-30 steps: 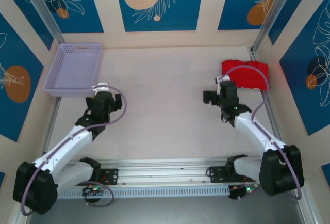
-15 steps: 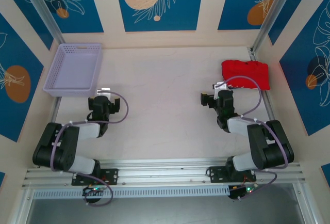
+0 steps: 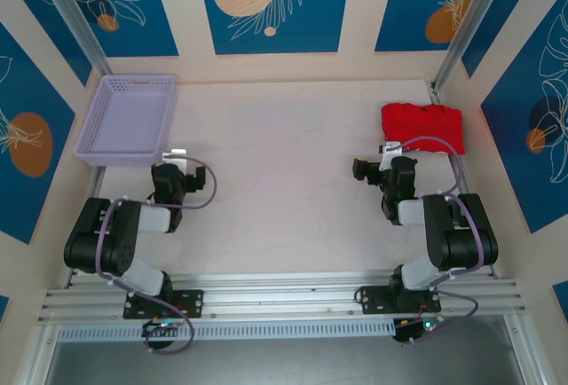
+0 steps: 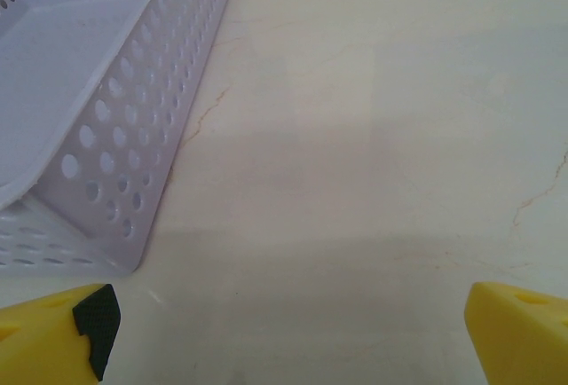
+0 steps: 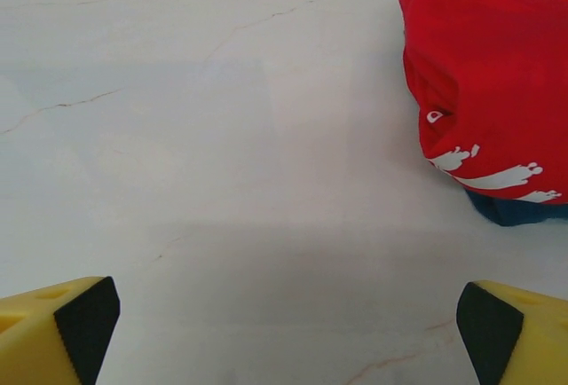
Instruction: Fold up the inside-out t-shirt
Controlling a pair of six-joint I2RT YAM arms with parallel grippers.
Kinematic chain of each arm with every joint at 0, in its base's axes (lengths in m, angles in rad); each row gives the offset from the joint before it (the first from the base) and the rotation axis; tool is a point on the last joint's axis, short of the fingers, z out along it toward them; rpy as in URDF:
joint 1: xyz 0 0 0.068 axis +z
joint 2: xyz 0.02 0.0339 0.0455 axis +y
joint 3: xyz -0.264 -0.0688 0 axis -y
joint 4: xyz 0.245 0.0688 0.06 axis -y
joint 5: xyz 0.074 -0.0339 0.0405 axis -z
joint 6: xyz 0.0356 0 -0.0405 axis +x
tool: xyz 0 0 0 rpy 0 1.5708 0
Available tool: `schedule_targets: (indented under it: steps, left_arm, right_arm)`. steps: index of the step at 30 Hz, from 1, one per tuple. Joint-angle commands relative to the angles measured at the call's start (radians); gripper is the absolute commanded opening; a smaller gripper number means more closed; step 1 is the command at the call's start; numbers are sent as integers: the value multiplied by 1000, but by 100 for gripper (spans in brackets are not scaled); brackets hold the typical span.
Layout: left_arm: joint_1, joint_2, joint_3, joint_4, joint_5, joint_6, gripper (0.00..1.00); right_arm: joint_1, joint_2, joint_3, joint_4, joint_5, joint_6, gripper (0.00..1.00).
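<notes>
Two pairs of fingers stand spread wide and hold nothing. The left fingers [image 3: 176, 153] sit just at 5 o'clock of the lavender basket [image 3: 129, 117], and the right fingers [image 3: 390, 148] just at 7 o'clock of the red t-shirt [image 3: 423, 127]. From above, the t-shirt lies as a compact, bunched rectangle at about 2 o'clock on the bench [image 3: 284, 163], against its right edge and well apart from the basket at 10 o'clock. The right wrist view adds what the overhead one cannot resolve: white printed marks [image 5: 497, 176] along the shirt's near fold and a sliver of dark blue cloth [image 5: 513, 210] peeking from under it. Bare bench lies between that cloth and the yellow tips in the lower corners. The left wrist view shows the basket's perforated side wall and near corner at 9 o'clock, apart from the tips, and hairline veins in the bench surface. The overhead view gives both arms whole, folded tight over their bases. Compared with a second ago, both arms have folded in from a stretched pose. The right fingers have come down, while shirt and basket lie unchanged.
</notes>
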Motion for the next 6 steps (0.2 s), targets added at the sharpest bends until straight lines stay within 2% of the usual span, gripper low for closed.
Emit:
schedule_targets:
  steps: [1,6]
  left_arm:
    - [9,-4,6,43,27,-3,100]
    - [8,-4,6,43,27,-3,100]
  right_arm:
    - [-2,-3,21,26,-35,14,99]
    - [-5,-4,20,25,-37,13,99]
